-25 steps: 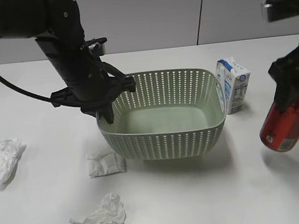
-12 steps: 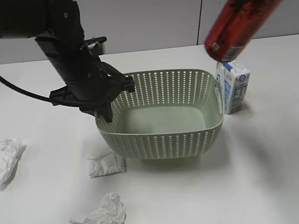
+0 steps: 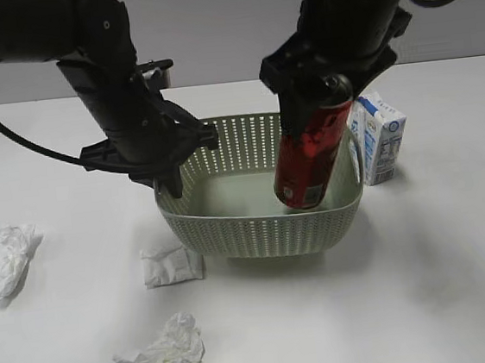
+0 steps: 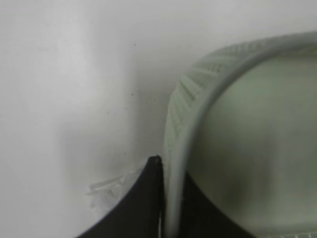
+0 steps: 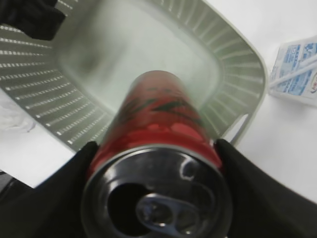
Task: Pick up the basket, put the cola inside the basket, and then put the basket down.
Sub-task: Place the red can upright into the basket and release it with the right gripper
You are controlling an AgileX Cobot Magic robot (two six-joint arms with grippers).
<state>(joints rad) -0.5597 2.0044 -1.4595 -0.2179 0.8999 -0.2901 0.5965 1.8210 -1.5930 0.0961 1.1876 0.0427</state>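
White worktop under a grey wall carries crumpled paper and a carton. The left end effector pinches the basket rim. The right end effector grips the cola, tilted inside the basket, seemingly above its floor

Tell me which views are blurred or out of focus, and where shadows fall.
Exterior view: mostly sharp, with a soft shadow on the table beneath the basket. Left wrist view: soft throughout; the basket's rim is hazy. Right wrist view: the cola has a fairly clear top, but its red side and the basket floor smear.
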